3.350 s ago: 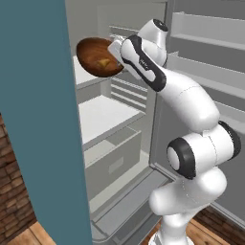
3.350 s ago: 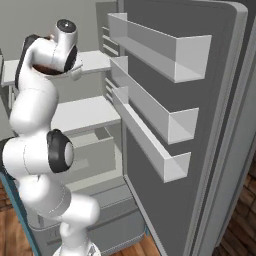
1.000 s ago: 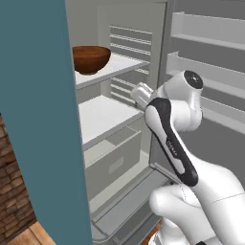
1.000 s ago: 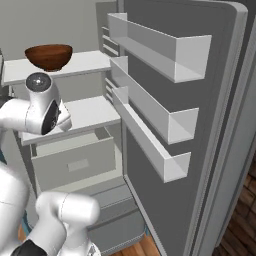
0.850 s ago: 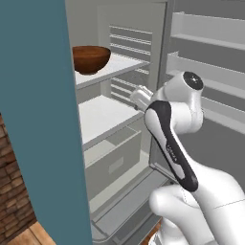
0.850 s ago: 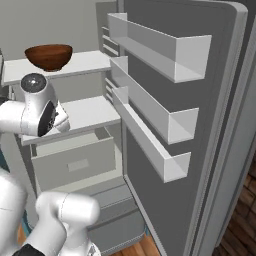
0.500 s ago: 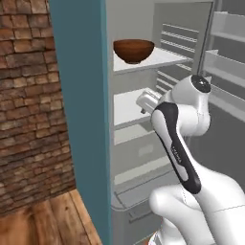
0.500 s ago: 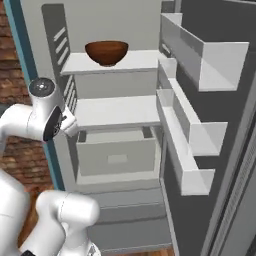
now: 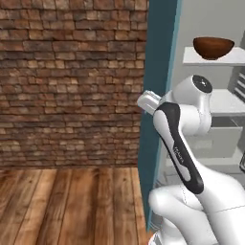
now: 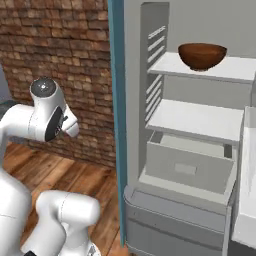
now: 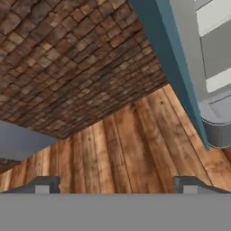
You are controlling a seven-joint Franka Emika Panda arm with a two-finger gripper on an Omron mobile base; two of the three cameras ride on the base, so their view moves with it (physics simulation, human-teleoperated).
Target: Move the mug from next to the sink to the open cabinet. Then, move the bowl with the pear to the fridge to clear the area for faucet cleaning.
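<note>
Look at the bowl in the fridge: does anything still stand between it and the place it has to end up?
Nothing visible does. The bowl already sits on the upper shelf inside the fridge. The gripper, jaws wide and holding nothing, points at the wooden floor away from it.

The wide, round, glossy dark-brown wooden bowl [image 9: 213, 47] [image 10: 202, 55] sits upright on the top white shelf inside the tall grey-silver fridge [image 9: 210, 19] [image 10: 150, 150], which stands open with its white shelves and a drawer showing below the bowl.
</note>
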